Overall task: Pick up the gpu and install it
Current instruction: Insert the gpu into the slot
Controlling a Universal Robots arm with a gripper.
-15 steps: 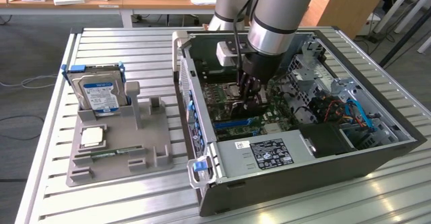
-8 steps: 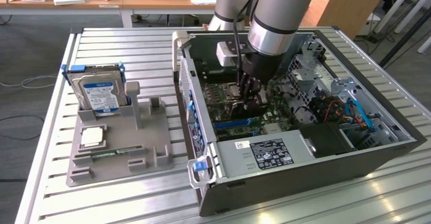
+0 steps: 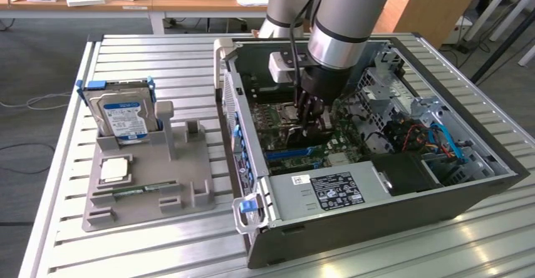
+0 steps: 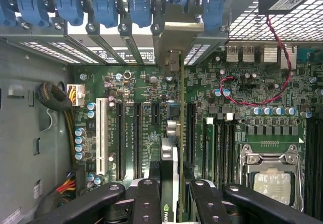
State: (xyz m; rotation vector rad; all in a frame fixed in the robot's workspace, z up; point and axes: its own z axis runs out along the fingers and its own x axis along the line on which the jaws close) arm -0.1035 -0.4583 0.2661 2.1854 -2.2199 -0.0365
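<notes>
Broadly, the slatted metal table [image 3: 125, 52] carried an open computer case [image 3: 376, 221] lying on its side, and the robot arm [image 3: 347, 15] reached straight down into it. Beside the case, on the exterior view's left, a grey holder [image 3: 188, 193] kept a blue-framed hard drive [image 3: 121, 115] upright. Inside the case, the gpu [image 4: 172, 151] stood on edge over the green motherboard [image 4: 136, 82], among the long card slots, with its silver bracket [image 4: 174, 42] against the rear slot covers. I could not tell whether it was seated. The gripper [image 4: 171, 183] was clamped on the gpu's upper edge.
</notes>
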